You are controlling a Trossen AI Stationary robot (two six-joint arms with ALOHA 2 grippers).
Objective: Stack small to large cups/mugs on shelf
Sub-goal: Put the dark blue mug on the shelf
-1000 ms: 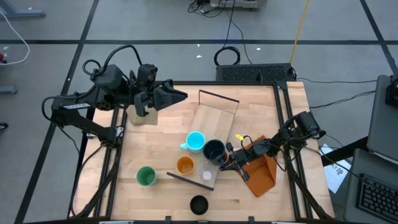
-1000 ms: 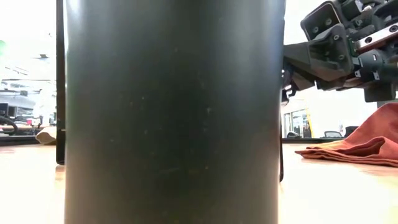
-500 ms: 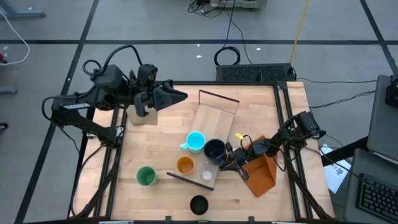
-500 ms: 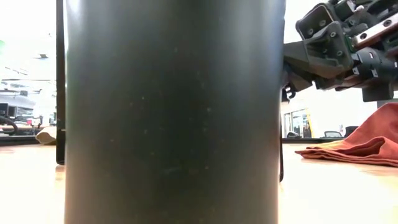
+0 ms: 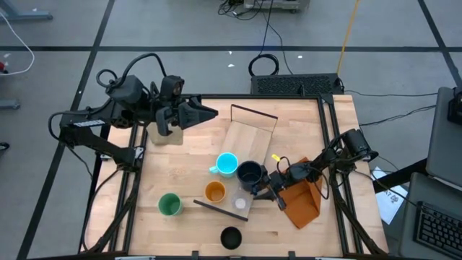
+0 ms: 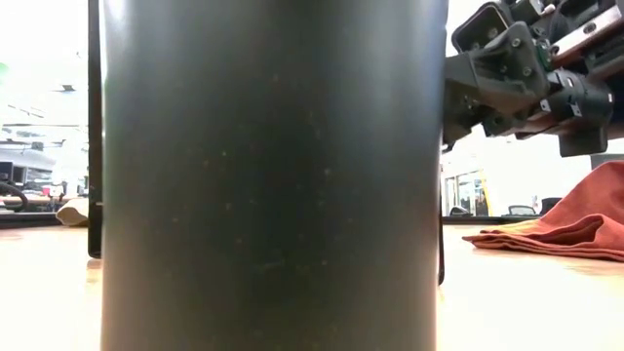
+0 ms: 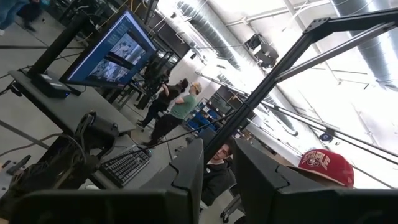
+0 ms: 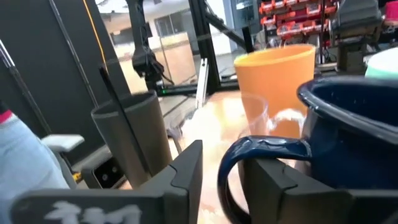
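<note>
On the light-wood shelf (image 5: 245,141), which lies flat on the table, stand the light-blue mug (image 5: 227,164), the dark navy mug (image 5: 250,174) and the clear cup (image 5: 240,204). At its left edge is the orange cup (image 5: 215,191). The green cup (image 5: 170,204) and the black cup (image 5: 230,237) stand on the table. My right gripper (image 8: 222,154) is open and level at the navy mug's right side, one finger on each side of its handle (image 8: 229,171). My left gripper (image 5: 209,112) hangs high over the far left, open and holding nothing. My right gripper comes level from the table's right side, its fingers (image 8: 189,165) on either side of the navy mug's handle loop (image 8: 229,171). Whether either finger touches the handle I cannot tell. The mug stands upright on the shelf.
An orange cloth (image 5: 303,201) lies under my right arm at the right. A tan cloth (image 5: 166,134) lies below my left gripper. The black cup (image 6: 273,175) fills the low view. Dark upright strips (image 5: 253,112) stand at the shelf's short ends. People show beyond the table (image 7: 177,109).
My right gripper's fingers have parted a little around the navy mug's handle, and its wrist has rolled slightly. The mug has stayed where it was.
</note>
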